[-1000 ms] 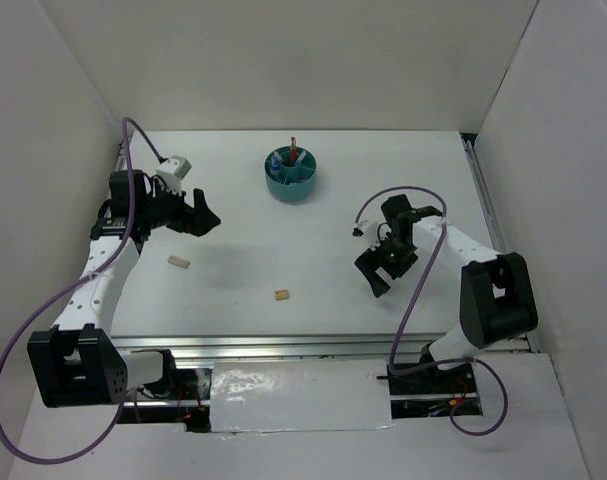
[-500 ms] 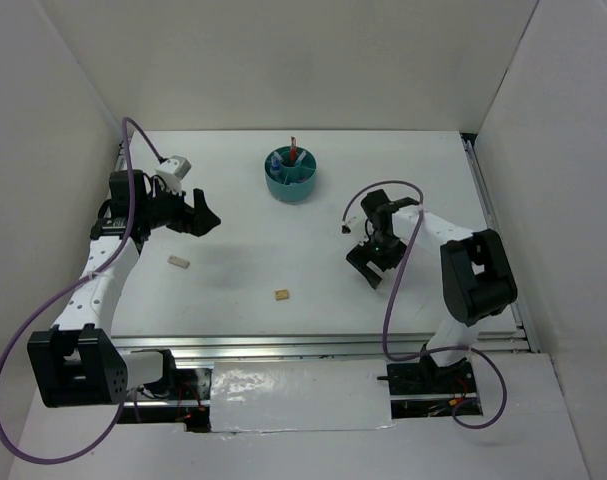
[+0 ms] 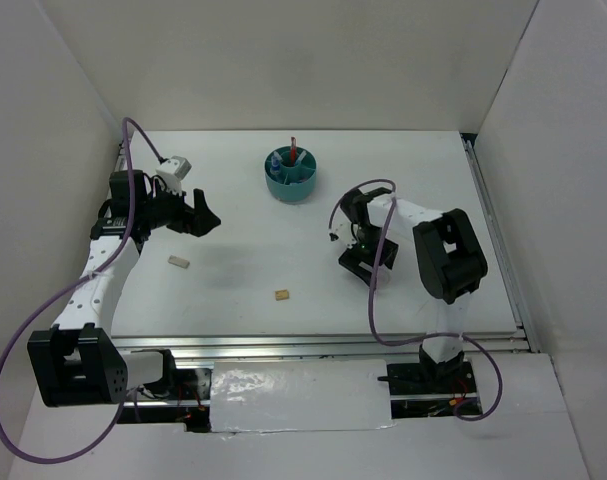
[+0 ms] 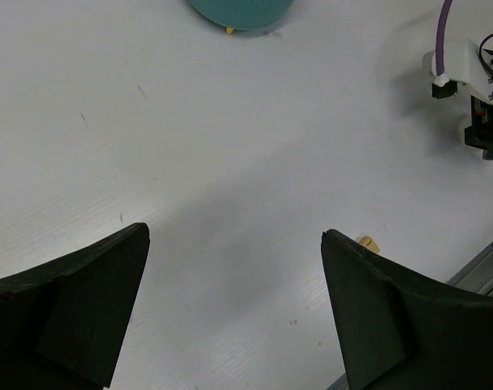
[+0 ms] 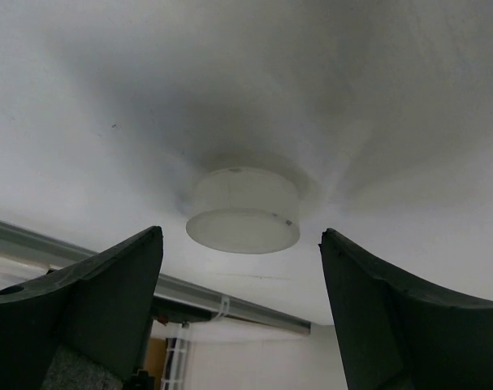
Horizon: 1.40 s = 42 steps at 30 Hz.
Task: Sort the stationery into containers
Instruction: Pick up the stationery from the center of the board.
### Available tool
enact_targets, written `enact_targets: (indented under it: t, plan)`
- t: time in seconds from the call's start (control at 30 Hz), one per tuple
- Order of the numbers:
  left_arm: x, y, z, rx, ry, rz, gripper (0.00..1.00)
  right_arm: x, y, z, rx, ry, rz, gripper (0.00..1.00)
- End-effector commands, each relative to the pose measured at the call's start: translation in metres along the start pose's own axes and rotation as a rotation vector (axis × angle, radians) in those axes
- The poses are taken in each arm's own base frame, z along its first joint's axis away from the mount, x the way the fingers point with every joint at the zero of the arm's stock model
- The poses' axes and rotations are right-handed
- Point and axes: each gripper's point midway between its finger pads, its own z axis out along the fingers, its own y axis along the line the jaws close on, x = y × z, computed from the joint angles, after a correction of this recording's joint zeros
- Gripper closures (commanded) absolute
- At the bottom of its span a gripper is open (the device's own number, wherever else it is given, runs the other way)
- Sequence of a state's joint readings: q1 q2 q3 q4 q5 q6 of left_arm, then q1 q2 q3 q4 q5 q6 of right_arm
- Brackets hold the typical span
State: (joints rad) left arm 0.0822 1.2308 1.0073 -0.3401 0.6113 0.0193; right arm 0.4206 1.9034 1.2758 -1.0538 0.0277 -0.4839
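Note:
The round teal organiser [image 3: 291, 173] stands at the back middle with a thin pen upright in it; its edge shows in the left wrist view [image 4: 238, 12]. Two tiny tan blocks lie on the table, one at the left [image 3: 179, 262] and one near the front [image 3: 282, 295]; the latter shows in the left wrist view [image 4: 368, 242]. My left gripper [image 3: 205, 215] is open and empty above the table [image 4: 234, 236]. My right gripper [image 3: 361, 262] is open, low over the table, with the clear tape ring [image 5: 243, 210] just ahead between its fingers [image 5: 242, 244]. The ring shows faintly from the top.
White walls enclose the table on three sides. A metal rail [image 3: 313, 343] runs along the front edge and shows behind the ring in the right wrist view [image 5: 230, 292]. The right arm's wrist and purple cable [image 4: 461, 65] sit at the right of the left wrist view.
My right arm has folded and turned its gripper. The left arm and the tan blocks have not moved.

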Motion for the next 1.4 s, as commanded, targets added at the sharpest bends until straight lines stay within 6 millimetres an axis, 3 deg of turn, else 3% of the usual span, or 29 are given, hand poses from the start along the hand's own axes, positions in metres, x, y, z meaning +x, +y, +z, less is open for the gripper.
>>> enact_targets:
  t: [0.0,0.6,1.0,1.13,1.27,1.37]
  plan:
    - [-0.008,-0.004,-0.001,0.022,-0.019,0.008,0.01,0.006,-0.004,-0.011,0.029,0.076,-0.014,0.16]
    - [0.002,-0.002,-0.002,0.031,0.004,-0.003,0.01,-0.005,0.0,-0.001,0.047,0.177,-0.081,0.2]
    - [0.003,0.001,-0.001,0.034,0.008,-0.012,0.01,0.0,-0.003,0.008,0.06,0.228,-0.101,0.29]
    - [0.003,0.001,-0.001,0.038,0.009,-0.015,0.01,-0.003,-0.006,0.008,0.066,0.229,-0.102,0.36]
    - [0.004,0.002,0.0,0.038,0.008,-0.017,0.01,-0.009,-0.006,0.004,0.066,0.209,-0.108,0.54]
    - [0.004,0.003,0.003,0.045,0.014,-0.028,0.01,-0.023,-0.006,-0.009,0.057,0.138,-0.112,0.58]
